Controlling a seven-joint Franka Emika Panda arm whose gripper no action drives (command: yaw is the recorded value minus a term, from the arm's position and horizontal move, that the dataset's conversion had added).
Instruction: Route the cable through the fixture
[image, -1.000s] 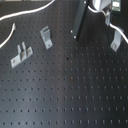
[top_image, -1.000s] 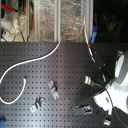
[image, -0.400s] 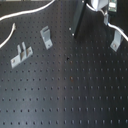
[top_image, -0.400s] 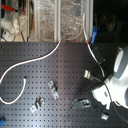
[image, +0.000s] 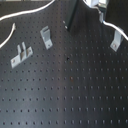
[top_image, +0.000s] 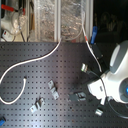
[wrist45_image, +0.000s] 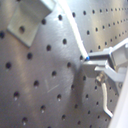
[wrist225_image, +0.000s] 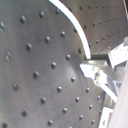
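Note:
The white cable (top_image: 37, 59) runs from a free end on the second exterior view's left, up behind the board, past its red tape band (top_image: 91, 34), down to my gripper (top_image: 89, 70). In both wrist views the cable (wrist45_image: 75, 30) (wrist225_image: 75, 22) ends between the fingertips (wrist45_image: 102, 57), so the gripper looks shut on it. The gripper is cut off at the top edge of the first exterior view (image: 97, 6). The slim grey fixture (image: 116, 42) leans up from its foot just below the gripper, apart from it. It also shows in the second exterior view (top_image: 99, 111).
A wider grey bracket (image: 46, 36) and a two-post bracket (image: 21, 54) stand on the first exterior view's left. A black upright block (image: 74, 19) stands next to the gripper. A grey bracket (wrist45_image: 27, 17) shows close in the first wrist view. The board is a black perforated plate (image: 75, 90).
The arm has shifted only slightly, and the cable stays in the gripper. The brackets have not moved.

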